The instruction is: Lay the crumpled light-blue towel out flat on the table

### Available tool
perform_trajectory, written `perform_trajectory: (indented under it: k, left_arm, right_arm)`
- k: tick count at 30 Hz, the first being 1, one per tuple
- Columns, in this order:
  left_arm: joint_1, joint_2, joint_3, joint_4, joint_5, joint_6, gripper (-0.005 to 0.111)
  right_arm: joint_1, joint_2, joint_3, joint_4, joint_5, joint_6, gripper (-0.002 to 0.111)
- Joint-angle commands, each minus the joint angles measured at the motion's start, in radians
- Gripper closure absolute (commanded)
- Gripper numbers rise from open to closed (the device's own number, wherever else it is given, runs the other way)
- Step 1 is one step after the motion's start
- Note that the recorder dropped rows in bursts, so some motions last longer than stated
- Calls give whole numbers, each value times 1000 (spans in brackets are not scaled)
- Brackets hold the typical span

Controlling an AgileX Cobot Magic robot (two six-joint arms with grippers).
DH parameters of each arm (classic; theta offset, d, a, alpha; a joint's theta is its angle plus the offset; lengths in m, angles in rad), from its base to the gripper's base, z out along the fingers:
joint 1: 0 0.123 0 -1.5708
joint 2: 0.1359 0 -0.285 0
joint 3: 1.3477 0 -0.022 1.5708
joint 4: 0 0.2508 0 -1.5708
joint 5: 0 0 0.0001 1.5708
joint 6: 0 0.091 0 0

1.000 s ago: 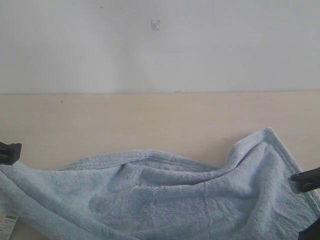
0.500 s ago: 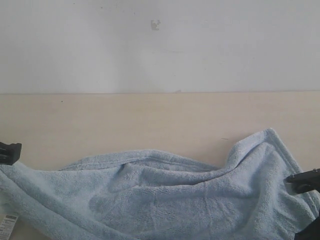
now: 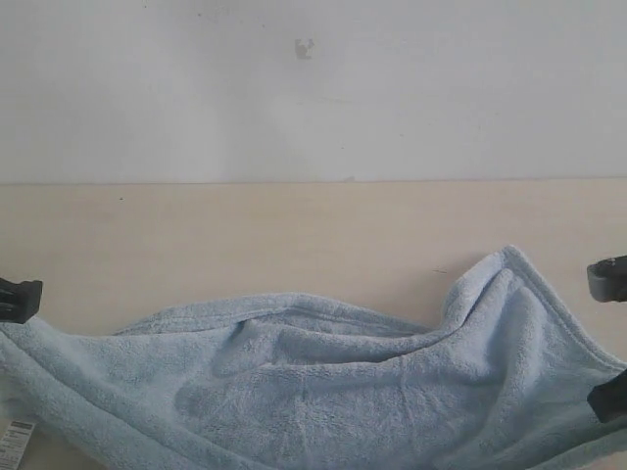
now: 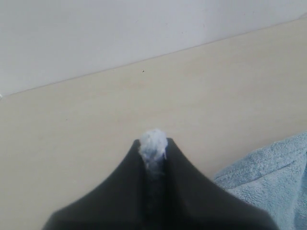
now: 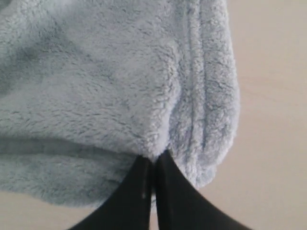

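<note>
The light-blue towel (image 3: 323, 382) lies rumpled along the near side of the cream table (image 3: 294, 235), pulled out between both grippers. A white tag (image 3: 16, 441) shows at its near-left corner. At the far left, my left gripper (image 3: 20, 300) is shut on the towel's edge; in the left wrist view a pale tuft sticks out between the fingertips of the gripper (image 4: 153, 146). My right gripper (image 3: 607, 397) is at the right edge of the exterior view. In the right wrist view the gripper (image 5: 153, 160) is shut on a folded hem of the towel (image 5: 120, 86).
A plain white wall (image 3: 313, 88) rises behind the table's far edge. Bare tabletop (image 4: 120, 110) stretches beyond the towel toward the wall. A grey part of the right arm (image 3: 609, 280) shows at the right edge, above the towel.
The right gripper has shifted toward the right edge of the exterior view, pulling the towel's right side tauter. The raised right corner has moved slightly left. The left gripper has stayed put.
</note>
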Motion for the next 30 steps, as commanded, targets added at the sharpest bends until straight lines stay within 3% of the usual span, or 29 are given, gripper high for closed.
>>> perform_trajectory:
  k: [1,8,15,24,30]
  left_arm:
    - [1,-13,3,6,8,-11,103]
    - [1,-189,3,6,38,25,103]
    - [1,-494,3,6,218,99,103]
    - [1,-797,3,6,232,91,103]
    - [1,-867,3,6,135,102,103]
  right_arm:
    - [0,-95,2,-4,-2,18,108]
    - [0,-338,2,-4,41,58,108]
    - [0,-653,2,-1,43,60,108]
    - [0,-919,-40,4,168,71,108]
    - [0,-952,-185,-13,274,55,108]
